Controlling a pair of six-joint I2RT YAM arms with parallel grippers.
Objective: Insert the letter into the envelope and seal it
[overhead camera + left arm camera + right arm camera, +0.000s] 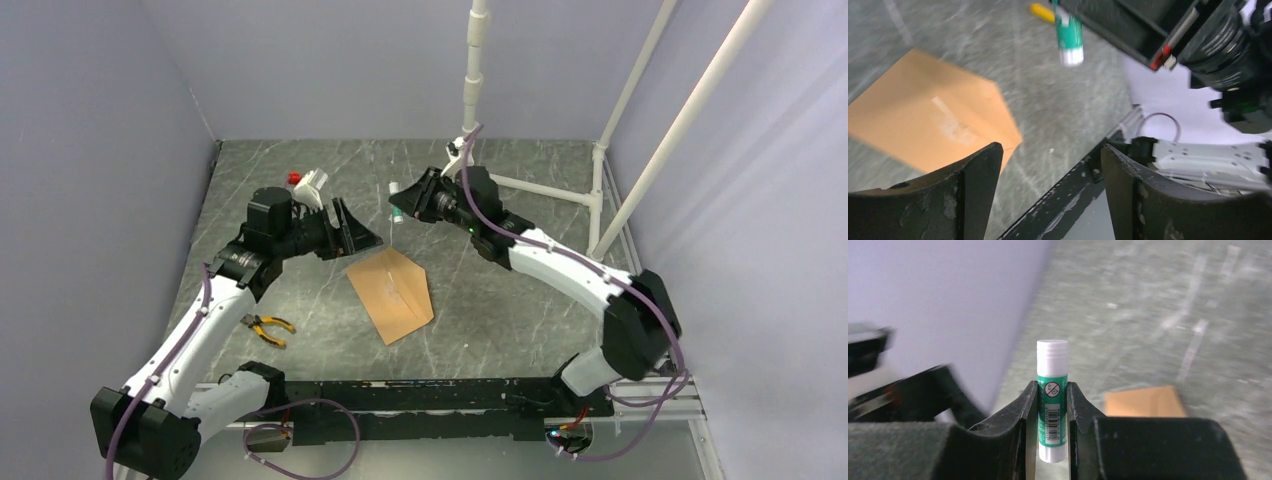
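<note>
The brown envelope (390, 292) lies flat on the grey marbled table, its pointed end toward the back right. It also shows in the left wrist view (933, 117) with a pale streak on its face, and in the right wrist view (1143, 401). No separate letter shows in any view. My right gripper (400, 205) is shut on a green and white glue stick (1052, 400), held above the table behind the envelope; the stick also shows in the left wrist view (1068, 35). My left gripper (355, 228) is open and empty (1050, 150), raised above the envelope's back left corner.
Yellow-handled pliers (268, 328) lie at the front left beside the left arm. A red and white object (305, 182) sits behind the left wrist. White pipes (600, 190) stand at the back right. A black rail (420, 395) runs along the near edge.
</note>
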